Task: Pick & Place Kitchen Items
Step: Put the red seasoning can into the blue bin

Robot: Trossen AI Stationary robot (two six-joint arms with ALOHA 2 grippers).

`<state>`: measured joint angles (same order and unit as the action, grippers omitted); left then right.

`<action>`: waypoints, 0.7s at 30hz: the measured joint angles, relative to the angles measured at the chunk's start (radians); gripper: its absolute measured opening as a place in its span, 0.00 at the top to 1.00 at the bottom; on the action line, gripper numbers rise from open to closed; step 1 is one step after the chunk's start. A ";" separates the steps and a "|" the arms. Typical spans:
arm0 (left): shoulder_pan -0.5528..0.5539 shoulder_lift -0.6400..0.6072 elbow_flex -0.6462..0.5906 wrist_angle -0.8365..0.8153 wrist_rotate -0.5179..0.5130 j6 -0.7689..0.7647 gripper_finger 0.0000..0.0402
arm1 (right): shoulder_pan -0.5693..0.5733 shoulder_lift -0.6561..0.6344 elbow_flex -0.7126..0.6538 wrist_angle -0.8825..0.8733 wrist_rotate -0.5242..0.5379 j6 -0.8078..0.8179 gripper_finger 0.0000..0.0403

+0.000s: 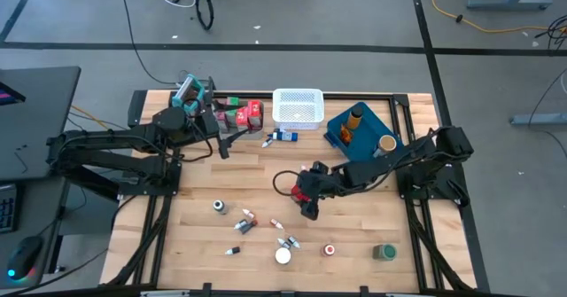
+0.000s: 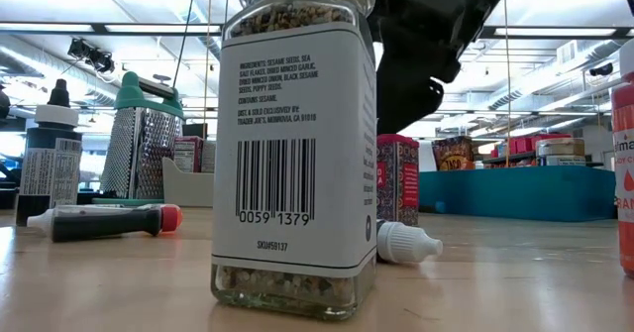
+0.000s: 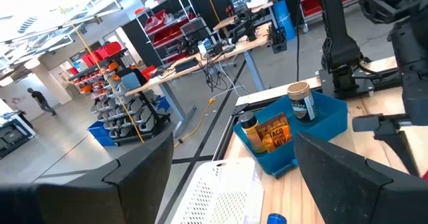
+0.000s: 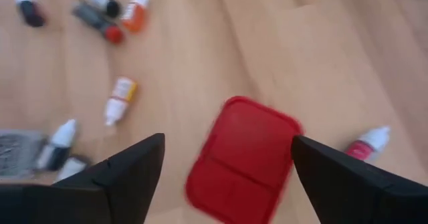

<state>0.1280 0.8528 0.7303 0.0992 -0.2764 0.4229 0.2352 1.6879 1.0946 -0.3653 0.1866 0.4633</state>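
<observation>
Wooden desk (image 1: 354,235) under us, right gripper (image 4: 227,160) hovers, fingers spread wide and empty, straddling a red carton (image 4: 242,158), lining up our pick.

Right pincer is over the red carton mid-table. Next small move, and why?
Probably lower the right pincer straight down around the red carton, then close. Its fingers stand open on either side of the carton, which stands upright on the table just below and between them, with the small bottles lying apart from it. The left pincer waits open near the white basket.
</observation>
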 joint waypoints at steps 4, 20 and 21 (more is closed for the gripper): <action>0.000 0.000 0.000 -0.006 0.000 0.000 0.21 | -0.001 0.008 -0.002 -0.022 0.062 -0.004 0.18; 0.000 0.000 0.000 -0.043 0.000 0.000 0.21 | 0.000 0.012 -0.108 0.060 0.091 0.068 0.20; 0.000 0.000 0.000 -0.043 0.000 0.000 0.21 | 0.000 0.013 -0.114 0.062 0.092 0.075 0.20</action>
<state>0.1280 0.8528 0.7303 0.0561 -0.2764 0.4225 0.2356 1.7004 0.9810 -0.3034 0.2785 0.5388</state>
